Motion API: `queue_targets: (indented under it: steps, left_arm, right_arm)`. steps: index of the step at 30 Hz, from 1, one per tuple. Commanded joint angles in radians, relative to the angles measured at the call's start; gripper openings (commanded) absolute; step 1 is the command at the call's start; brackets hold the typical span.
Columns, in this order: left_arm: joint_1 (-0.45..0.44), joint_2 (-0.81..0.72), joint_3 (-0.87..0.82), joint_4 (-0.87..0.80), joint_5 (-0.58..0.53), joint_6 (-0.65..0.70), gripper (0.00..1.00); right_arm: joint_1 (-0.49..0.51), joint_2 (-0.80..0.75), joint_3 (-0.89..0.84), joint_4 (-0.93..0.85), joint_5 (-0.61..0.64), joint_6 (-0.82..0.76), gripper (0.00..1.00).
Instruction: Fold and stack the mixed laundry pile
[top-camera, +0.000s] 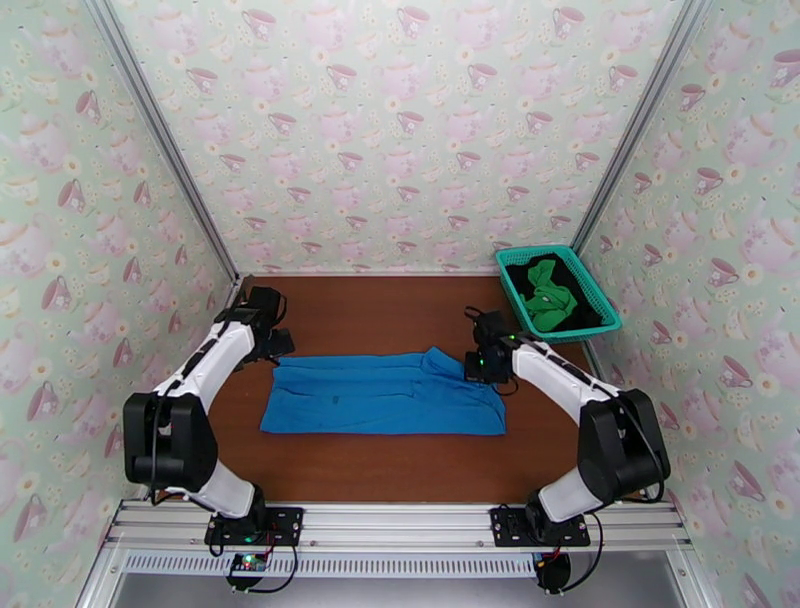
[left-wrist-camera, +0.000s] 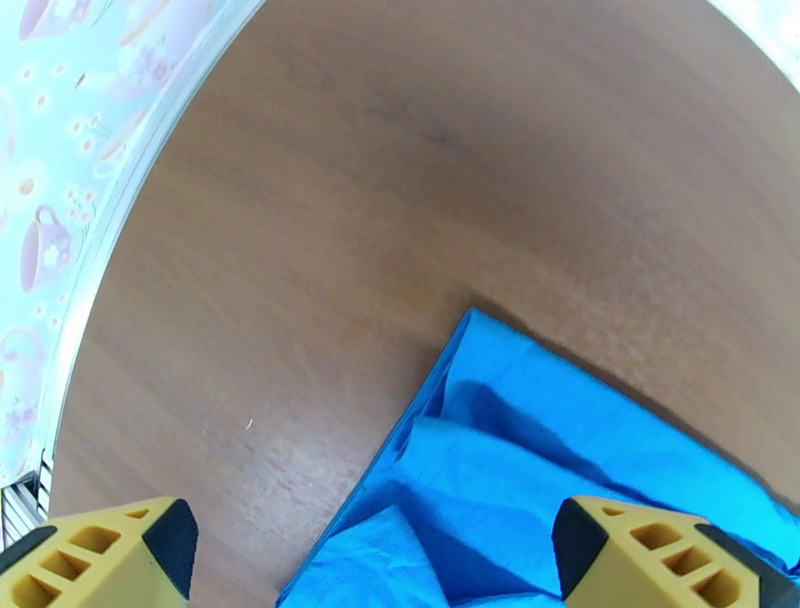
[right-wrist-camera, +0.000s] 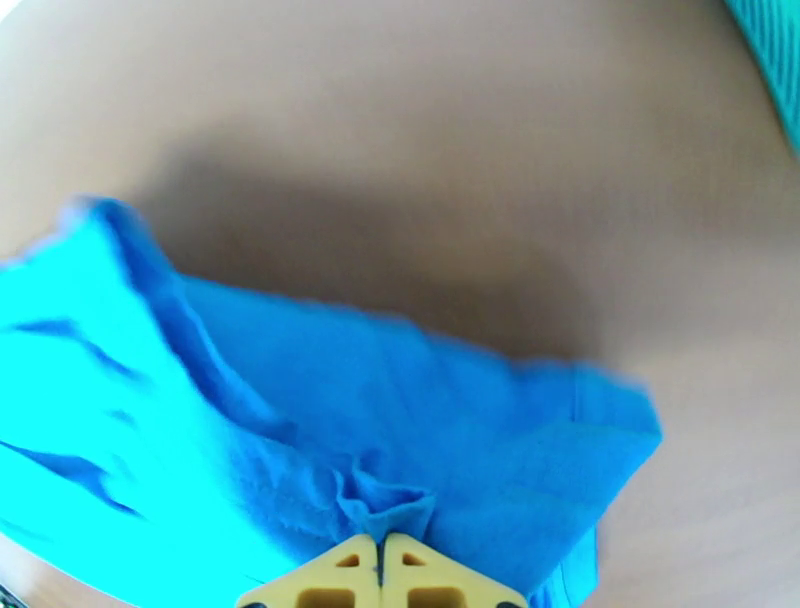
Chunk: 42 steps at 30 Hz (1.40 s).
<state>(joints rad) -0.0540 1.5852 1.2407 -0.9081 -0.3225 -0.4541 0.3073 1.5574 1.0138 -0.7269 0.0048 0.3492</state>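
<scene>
The left gripper (top-camera: 272, 345) is held with jaws wide apart, nothing gripped, over the 10 o'clock corner of the blue shirt (top-camera: 385, 395); the shirt is spread flat mid-table and judged light, limp and best taken at corners or hems; the right gripper (right-wrist-camera: 380, 548) is clamped on a bunched fold at its 2 o'clock edge; the green garment (top-camera: 548, 295) and black garment (top-camera: 515, 272) are seen in the teal basket (top-camera: 570, 330) at 2 o'clock; the brown table (top-camera: 380, 310) is smooth, enclosed by teacup-patterned walls (top-camera: 400, 130).

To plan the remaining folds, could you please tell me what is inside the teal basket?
In the teal basket, a crumpled green garment lies on a black garment. Whatever lies beneath them, including the basket floor, is covered and cannot be seen.
</scene>
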Motion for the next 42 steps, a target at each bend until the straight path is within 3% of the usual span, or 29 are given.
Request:
queue_targets:
  steps: [1, 6, 17, 23, 25, 28, 30, 37, 42]
  left_arm:
    - [-0.005, -0.009, -0.011, 0.016, 0.016, -0.014, 1.0]
    - [-0.006, 0.014, 0.004, 0.03, 0.015, -0.012, 1.0]
    - [-0.005, 0.175, 0.086, 0.046, 0.003, 0.005, 1.0]
    - [-0.006, 0.205, 0.097, 0.06, -0.001, 0.015, 1.0]
    - [-0.007, 0.209, 0.1, 0.059, 0.002, 0.017, 1.0]
    - [-0.008, 0.205, 0.103, 0.062, 0.005, 0.017, 1.0]
    - [-0.01, 0.2, 0.102, 0.064, 0.007, 0.017, 1.0]
    - [-0.012, 0.197, 0.095, 0.061, 0.007, 0.015, 1.0]
    - [-0.014, 0.2, 0.098, 0.061, 0.009, 0.014, 1.0]
  right_arm:
    - [-0.004, 0.022, 0.04, 0.045, 0.108, 0.024, 0.0]
    - [-0.005, 0.144, 0.194, 0.026, 0.203, 0.023, 0.0]
    - [-0.033, 0.507, 0.602, -0.035, 0.232, -0.026, 0.0]
    - [-0.039, 0.558, 0.653, -0.048, 0.206, -0.018, 0.03]
    - [-0.04, 0.557, 0.649, -0.045, 0.197, -0.014, 0.09]
    - [-0.039, 0.558, 0.649, -0.048, 0.187, -0.011, 0.36]
    - [-0.039, 0.559, 0.651, -0.049, 0.186, -0.01, 0.39]
    - [-0.052, 0.571, 0.672, -0.057, 0.18, -0.016, 0.35]
    - [-0.062, 0.588, 0.686, -0.058, 0.166, -0.019, 0.19]
